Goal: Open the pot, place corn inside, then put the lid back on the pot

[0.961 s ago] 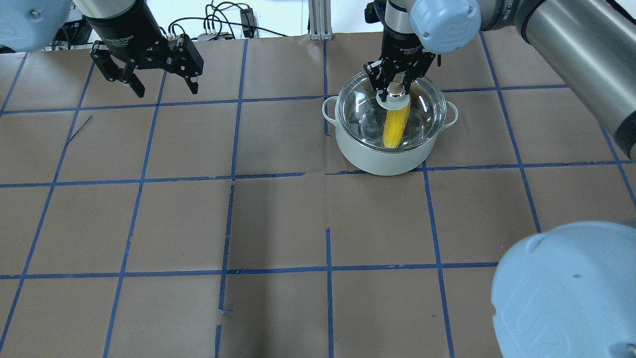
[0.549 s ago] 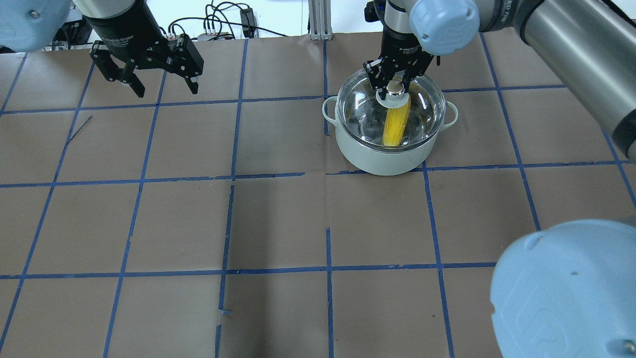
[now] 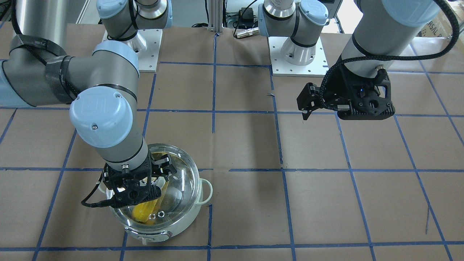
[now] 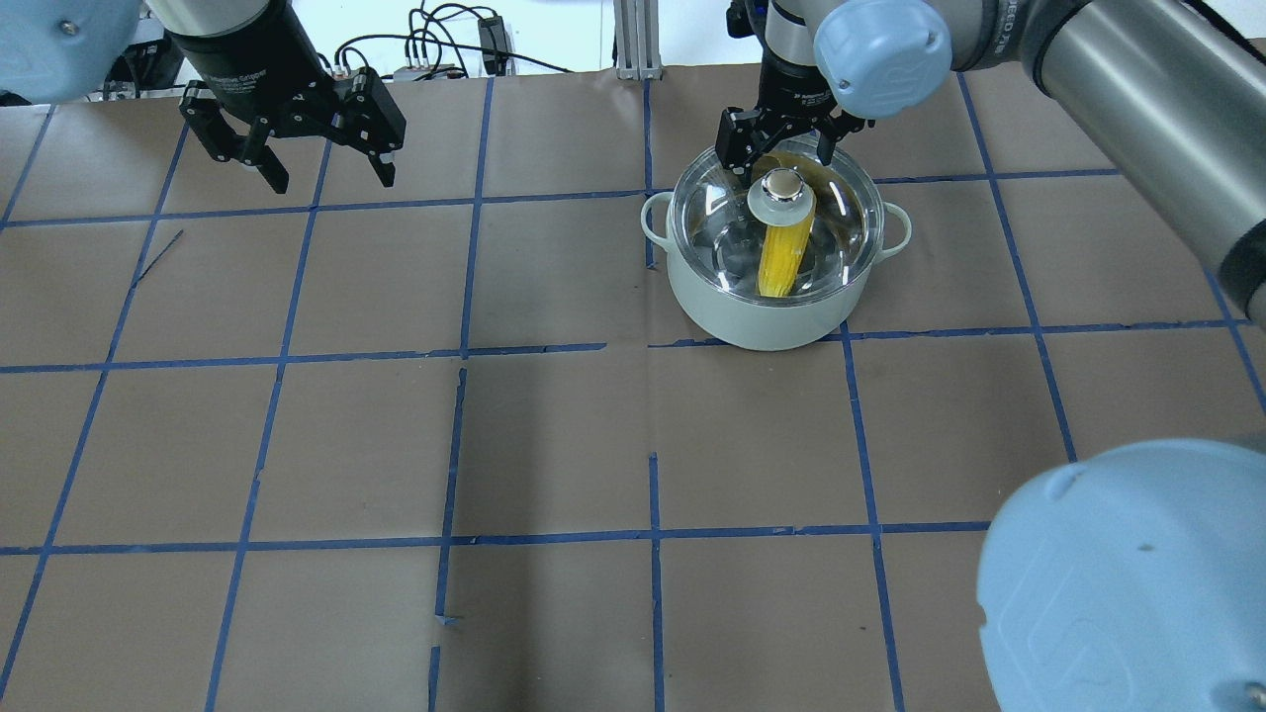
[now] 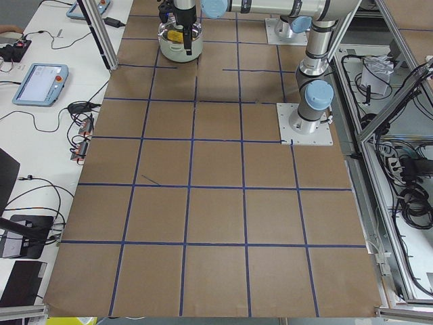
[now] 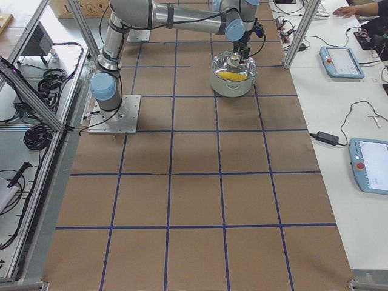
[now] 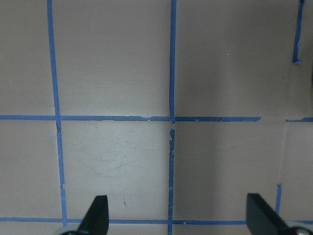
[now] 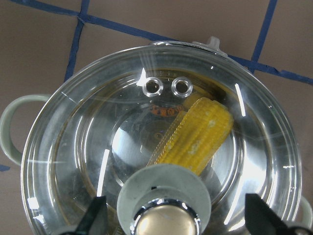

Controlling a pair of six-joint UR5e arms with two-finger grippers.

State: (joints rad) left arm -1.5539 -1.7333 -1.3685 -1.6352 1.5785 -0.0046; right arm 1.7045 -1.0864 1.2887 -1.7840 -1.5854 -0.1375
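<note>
Your right pincer (image 4: 776, 158) hangs spread above the knob (image 4: 781, 186) of the glass lid (image 4: 727, 232), with a finger clear of it on either side. The lid sits on the mint pot (image 4: 752, 318), and the corn cob (image 4: 781, 259) lies inside, showing through the glass. Your left pincer (image 4: 330, 178) is spread too, well apart from the pot and over bare counter (image 4: 554, 435). The counter is brown paper gridded with blue tape (image 4: 463, 352). Cables (image 4: 435, 44) trail at its far edge, and a teach pendant (image 6: 342, 60) lies on the side table (image 6: 327, 97).
</note>
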